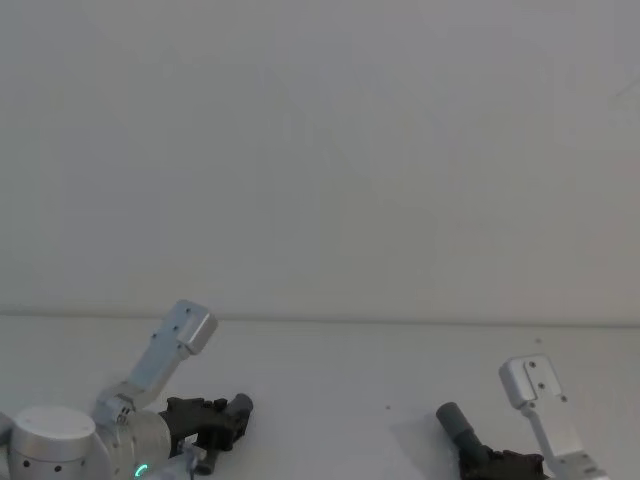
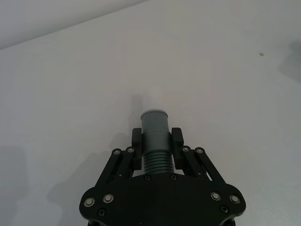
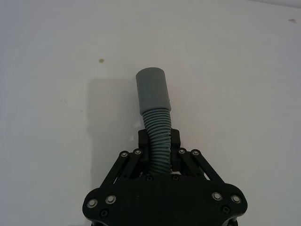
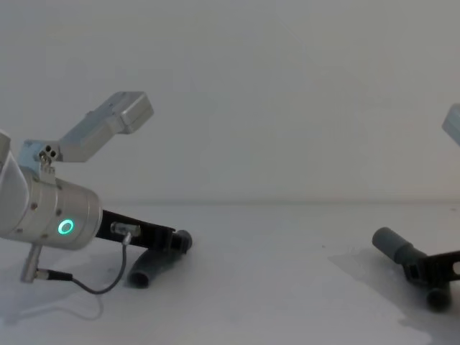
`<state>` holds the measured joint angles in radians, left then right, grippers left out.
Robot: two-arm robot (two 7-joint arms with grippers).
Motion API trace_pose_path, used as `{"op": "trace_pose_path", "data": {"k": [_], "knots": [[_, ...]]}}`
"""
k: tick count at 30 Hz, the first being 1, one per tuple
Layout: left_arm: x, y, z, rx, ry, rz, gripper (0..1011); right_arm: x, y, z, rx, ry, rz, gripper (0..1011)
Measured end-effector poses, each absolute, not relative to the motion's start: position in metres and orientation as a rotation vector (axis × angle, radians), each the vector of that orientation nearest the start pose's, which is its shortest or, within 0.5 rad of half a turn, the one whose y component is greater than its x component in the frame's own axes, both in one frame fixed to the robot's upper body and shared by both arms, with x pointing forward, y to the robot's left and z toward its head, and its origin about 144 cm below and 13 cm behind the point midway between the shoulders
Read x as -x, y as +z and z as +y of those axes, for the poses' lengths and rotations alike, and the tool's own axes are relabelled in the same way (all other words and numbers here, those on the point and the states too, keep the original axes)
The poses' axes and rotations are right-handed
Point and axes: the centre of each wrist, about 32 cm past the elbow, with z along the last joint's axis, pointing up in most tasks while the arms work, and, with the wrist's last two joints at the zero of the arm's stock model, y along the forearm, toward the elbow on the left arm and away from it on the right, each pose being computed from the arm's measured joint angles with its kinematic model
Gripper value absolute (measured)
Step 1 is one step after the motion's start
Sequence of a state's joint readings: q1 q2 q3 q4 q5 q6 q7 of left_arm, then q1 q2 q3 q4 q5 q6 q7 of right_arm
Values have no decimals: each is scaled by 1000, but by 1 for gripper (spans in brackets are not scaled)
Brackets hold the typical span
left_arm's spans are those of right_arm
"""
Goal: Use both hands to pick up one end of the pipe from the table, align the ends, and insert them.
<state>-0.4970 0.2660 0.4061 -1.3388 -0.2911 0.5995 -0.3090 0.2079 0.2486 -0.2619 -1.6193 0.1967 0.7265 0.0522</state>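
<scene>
My left gripper [image 2: 156, 137] is shut on the ribbed part of one grey pipe piece [image 2: 155, 123], whose smooth cuff sticks out past the fingertips. In the chest view this gripper [image 4: 172, 241] sits low at the left and the piece's [image 4: 152, 268] other end hangs down to the table [image 4: 273, 287]. My right gripper [image 3: 158, 141] is shut on the ribs of the second piece [image 3: 151, 92], whose wider cuff points forward. In the head view the left gripper [image 1: 222, 420] and the right gripper [image 1: 490, 462] are far apart, with the two ends [image 1: 241, 405] [image 1: 452, 417] facing each other.
A plain white table [image 1: 350, 390] runs to a white wall behind. A thin cable [image 4: 93, 287] loops under the left wrist with its green light ring [image 4: 65, 227]. Small dark specks [image 3: 100, 60] mark the surface.
</scene>
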Motion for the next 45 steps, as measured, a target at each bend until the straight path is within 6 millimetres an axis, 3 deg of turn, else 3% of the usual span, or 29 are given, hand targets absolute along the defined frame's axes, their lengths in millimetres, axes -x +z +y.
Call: {"op": "trace_pose_path", "data": {"k": [19, 31, 45], "knots": [[-554, 1237, 203, -456, 876, 135, 332, -478, 1199, -234, 466, -1123, 179, 213], [-533, 1258, 206, -501, 788, 10, 332, -457, 1187, -262, 390, -964, 61, 213], [-522, 1276, 210, -507, 686, -126, 332, -444, 1179, -292, 267, -850, -70, 213]]}}
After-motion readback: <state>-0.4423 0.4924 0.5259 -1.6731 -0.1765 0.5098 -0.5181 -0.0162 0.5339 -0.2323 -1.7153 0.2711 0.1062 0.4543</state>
